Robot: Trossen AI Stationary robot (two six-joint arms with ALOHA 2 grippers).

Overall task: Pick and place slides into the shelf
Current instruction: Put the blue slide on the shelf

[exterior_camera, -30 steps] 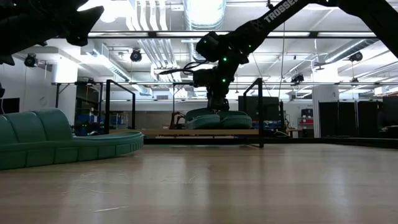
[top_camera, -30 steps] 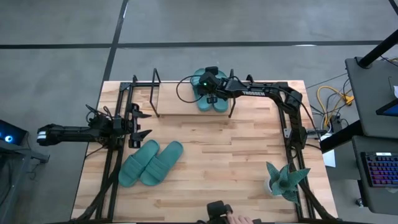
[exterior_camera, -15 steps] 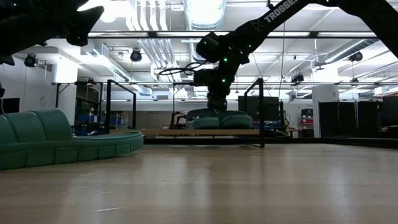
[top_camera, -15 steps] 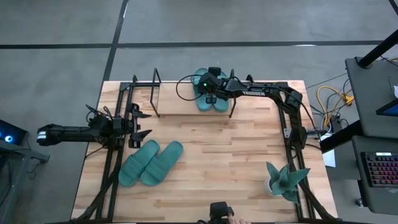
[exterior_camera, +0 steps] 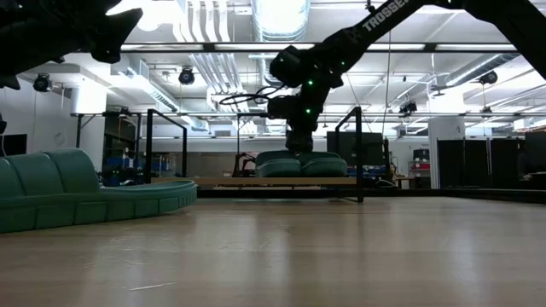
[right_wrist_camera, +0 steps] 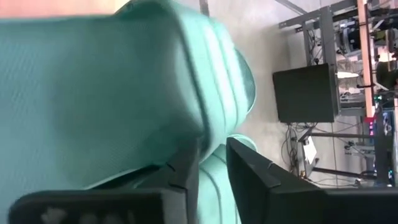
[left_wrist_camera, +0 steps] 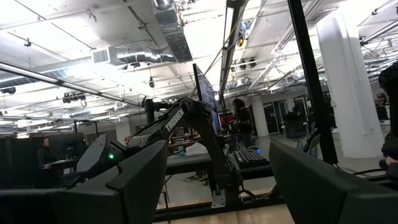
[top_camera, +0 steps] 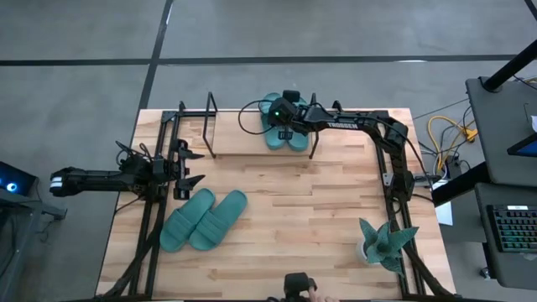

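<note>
Since a second ago the right fingers [right_wrist_camera: 205, 171] have parted slightly around a slide's [top_camera: 277, 134] strap on the shelf [top_camera: 243, 138] at the worktop's [top_camera: 319, 201] far edge; left fingers [top_camera: 186, 169] spread, near the left edge.

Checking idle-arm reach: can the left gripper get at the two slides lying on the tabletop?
Probably yes: the left gripper hangs open just beside the pair of slides, with bare tabletop between them.

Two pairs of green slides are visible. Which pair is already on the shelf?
The pair of slides under the right gripper lies on the shelf, at its right end. The other pair lies on the table, near the left gripper.
</note>
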